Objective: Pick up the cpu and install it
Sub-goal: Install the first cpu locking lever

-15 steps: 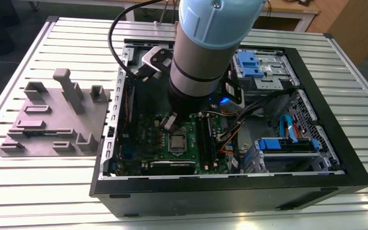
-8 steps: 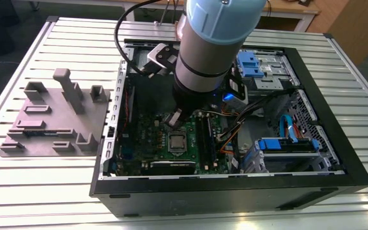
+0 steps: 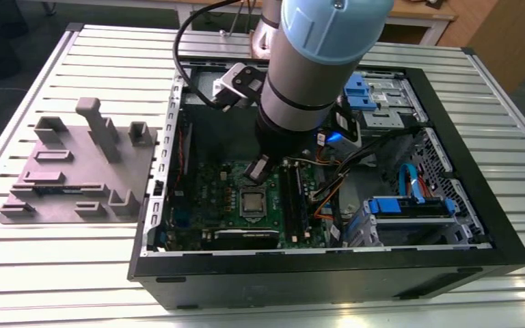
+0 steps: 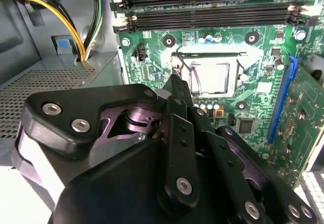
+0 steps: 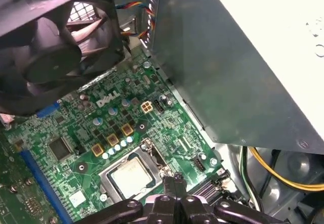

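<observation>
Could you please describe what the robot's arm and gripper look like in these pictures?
The arm is a thick grey cylinder with a pale blue cap and a black cable looping beside it. The gripper is matt black, built of angular linkage plates fastened with silver screws.

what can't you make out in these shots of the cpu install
- Whether the cpu is fully seated or latched in its socket: it shows lying in the socket frame in both wrist views, but the gripper covers one edge.
- Exterior view: the arm hides the case interior behind it.
- Second wrist view: the gripper body hides the board beneath it.
- First wrist view: the fan covers a board corner.
</observation>
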